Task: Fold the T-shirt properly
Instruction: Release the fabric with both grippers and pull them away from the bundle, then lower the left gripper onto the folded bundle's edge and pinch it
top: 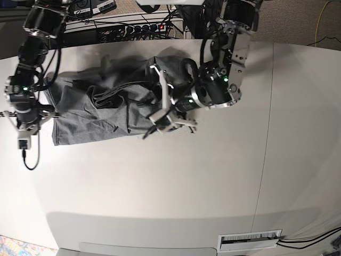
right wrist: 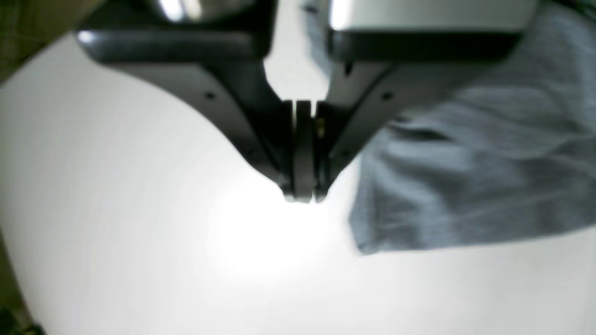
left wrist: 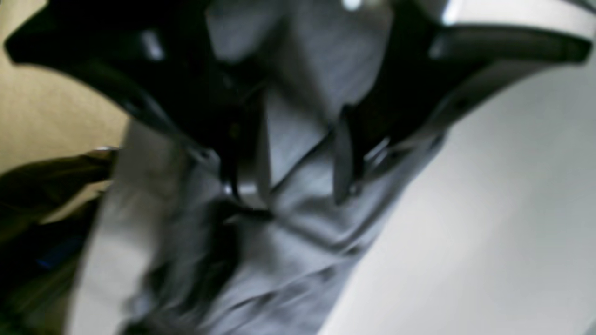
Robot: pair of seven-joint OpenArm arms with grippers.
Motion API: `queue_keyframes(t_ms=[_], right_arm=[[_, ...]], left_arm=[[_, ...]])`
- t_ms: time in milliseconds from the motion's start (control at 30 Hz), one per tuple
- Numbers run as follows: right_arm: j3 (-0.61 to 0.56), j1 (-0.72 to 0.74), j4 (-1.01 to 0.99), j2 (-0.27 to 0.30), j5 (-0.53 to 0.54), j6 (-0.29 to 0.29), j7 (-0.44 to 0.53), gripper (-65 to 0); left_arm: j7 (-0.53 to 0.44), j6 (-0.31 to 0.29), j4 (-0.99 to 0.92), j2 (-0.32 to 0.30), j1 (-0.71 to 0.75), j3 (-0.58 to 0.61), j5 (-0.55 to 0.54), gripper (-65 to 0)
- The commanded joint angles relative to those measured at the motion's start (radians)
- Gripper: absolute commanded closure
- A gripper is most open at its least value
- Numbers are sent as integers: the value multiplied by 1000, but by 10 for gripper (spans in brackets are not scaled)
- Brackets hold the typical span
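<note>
The T-shirt (top: 106, 109) lies bunched and wrinkly on the white surface (top: 176, 176), toward the far left side in the base view. It is long and lumpy, not flat yet. The left gripper (left wrist: 298, 186) sits over the shirt's right end, and its jaws are part open around a fold of the grey cloth. The right gripper (right wrist: 302, 195) hangs just past the shirt's other end, over bare surface, with its jaws pressed together and holding nothing. I think the step now is to pull one end over. To do it well, the left arm should lift the cloth slowly and keep it smooth, so no lumps get trapped. The right arm could hold its end down.
</note>
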Motion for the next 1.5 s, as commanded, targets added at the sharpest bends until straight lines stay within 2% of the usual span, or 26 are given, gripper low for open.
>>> queue_keyframes(t_ms=[0, 100, 200, 433, 533, 700, 767, 900, 1000, 1033, 1100, 1167, 1233, 1333, 1467], right_arm=[[17, 14, 19, 36, 19, 3, 10, 0], [30, 14, 19, 89, 30, 3, -11, 0], [30, 13, 18, 123, 30, 4, -26, 0], [30, 13, 14, 135, 29, 12, -38, 0], [30, -9, 14, 135, 30, 60, -44, 0], [29, -71, -28, 134, 30, 122, -43, 0], [29, -82, -53, 134, 31, 153, -44, 0], [29, -86, -65, 134, 30, 163, -53, 0], [29, -85, -64, 135, 30, 163, -50, 0], [29, -85, -64, 134, 31, 163, -50, 0], [29, -85, -64, 135, 41, 166, -50, 0], [29, -86, -64, 134, 76, 202, -50, -5], [29, -86, -64, 134, 121, 232, -50, -69], [29, -86, -64, 134, 171, 238, -50, -154], [29, -86, -64, 134, 208, 238, -52, -161]], left_arm=[[0, 2, 18, -1, -15, 0, -19, -247], [57, 14, 18, -32, -9, 0, -19, -247], [52, 27, 18, -52, 23, 0, -19, -232], [0, 19, 17, -54, 87, 0, 73, -78], [-54, 23, 17, -54, 94, 0, 96, 0], [-176, 27, -58, -54, 101, 0, 213, 0], [-220, 66, -106, -54, 101, 0, 220, 0], [-310, 109, -180, -54, 100, 0, 244, 0], [-334, 115, -217, -55, 100, 0, 388, 0], [-334, 135, -230, -62, 100, 0, 430, 0], [-333, 193, -250, -98, 101, 0, 437, 0], [-333, 220, -259, -148, 101, 0, 437, 0], [-334, 227, -259, -204, 101, 0, 437, 0], [-334, 266, -259, -283, 101, 0, 437, 0], [-334, 311, -259, -375, 100, 0, 400, 0]])
